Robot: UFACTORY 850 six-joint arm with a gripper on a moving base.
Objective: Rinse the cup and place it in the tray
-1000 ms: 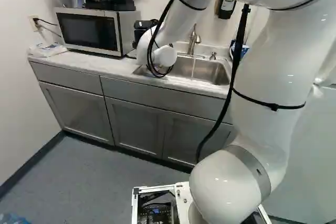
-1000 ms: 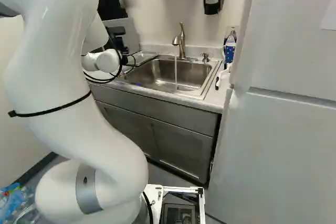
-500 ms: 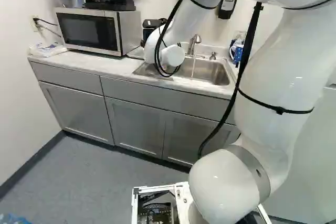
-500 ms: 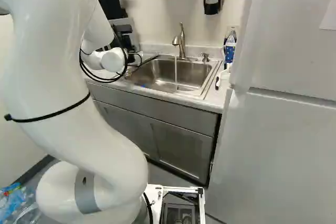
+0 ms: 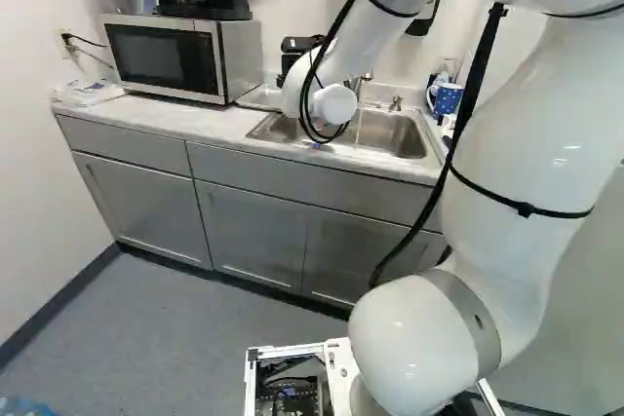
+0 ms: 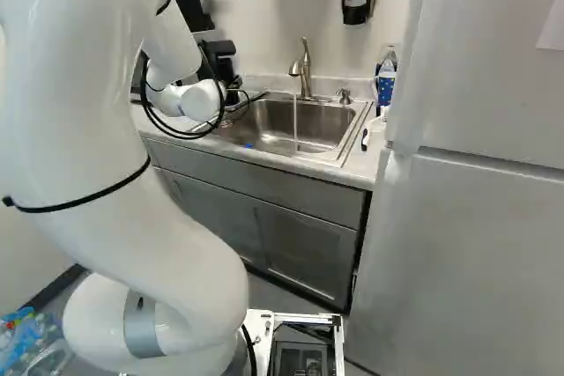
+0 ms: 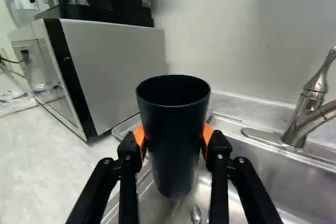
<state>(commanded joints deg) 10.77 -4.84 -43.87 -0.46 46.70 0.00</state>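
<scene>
Left base view: the arm [image 5: 336, 102] has swung toward three o'clock, its wrist joint now masking most of the faucet [image 5: 368, 77]; the spotted mug [image 5: 447, 98], at the sink's [image 5: 402, 133] two o'clock, shows more fully. Right base view: same swing toward three o'clock; past the joint, the cup can't be made out. Wrist view: the gripper [image 7: 174, 140] stands parted, pads pinching the dark cup [image 7: 175, 135] over the sink; a tray [image 7: 125, 126], to the cup's left, is partly hidden.
</scene>
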